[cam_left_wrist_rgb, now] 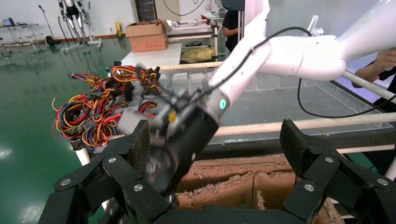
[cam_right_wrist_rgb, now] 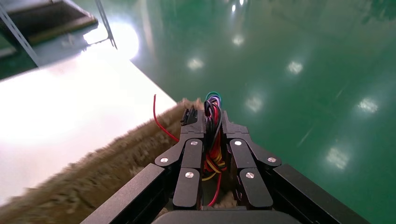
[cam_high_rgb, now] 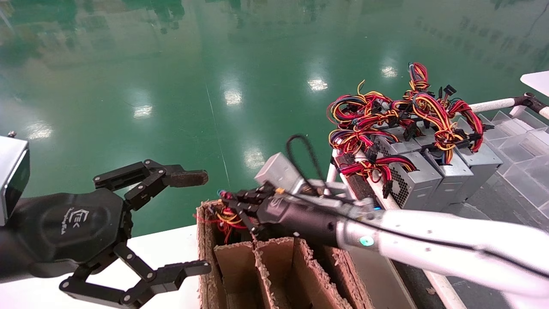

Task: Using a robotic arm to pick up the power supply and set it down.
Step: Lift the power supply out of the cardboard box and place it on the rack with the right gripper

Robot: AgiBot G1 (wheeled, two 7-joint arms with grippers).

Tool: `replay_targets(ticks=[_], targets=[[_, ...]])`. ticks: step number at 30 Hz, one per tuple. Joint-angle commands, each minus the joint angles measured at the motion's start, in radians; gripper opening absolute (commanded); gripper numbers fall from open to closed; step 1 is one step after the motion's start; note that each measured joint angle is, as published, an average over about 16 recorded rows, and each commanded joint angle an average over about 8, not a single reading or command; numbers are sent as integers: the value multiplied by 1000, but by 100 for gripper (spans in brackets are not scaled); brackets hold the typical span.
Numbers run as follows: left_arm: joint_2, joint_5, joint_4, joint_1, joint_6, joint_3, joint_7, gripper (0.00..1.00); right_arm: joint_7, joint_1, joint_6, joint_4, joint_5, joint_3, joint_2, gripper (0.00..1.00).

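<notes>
The right end effector (cam_high_rgb: 233, 206), fingers pinched narrow on a power supply's wire bundle (cam_right_wrist_rgb: 213, 135), hangs over the cardboard box's (cam_high_rgb: 274, 274) far-left compartment, the supply's body hidden below it, while the left end effector (cam_high_rgb: 188, 223) waits wide apart just beside the box.
</notes>
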Motion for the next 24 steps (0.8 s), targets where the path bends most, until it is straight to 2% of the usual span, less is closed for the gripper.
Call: replay_targets(ticks=[1, 15, 24], targets=[[0, 0, 0, 0, 0, 0, 0, 100, -12, -5, -12, 9, 43, 20, 20, 0], [0, 0, 0, 0, 0, 0, 0, 100, -128, -38, -158, -17, 424, 257, 192, 0], [0, 0, 0, 0, 0, 0, 0, 100, -198, -34, -289, -96, 606, 397, 307, 0]])
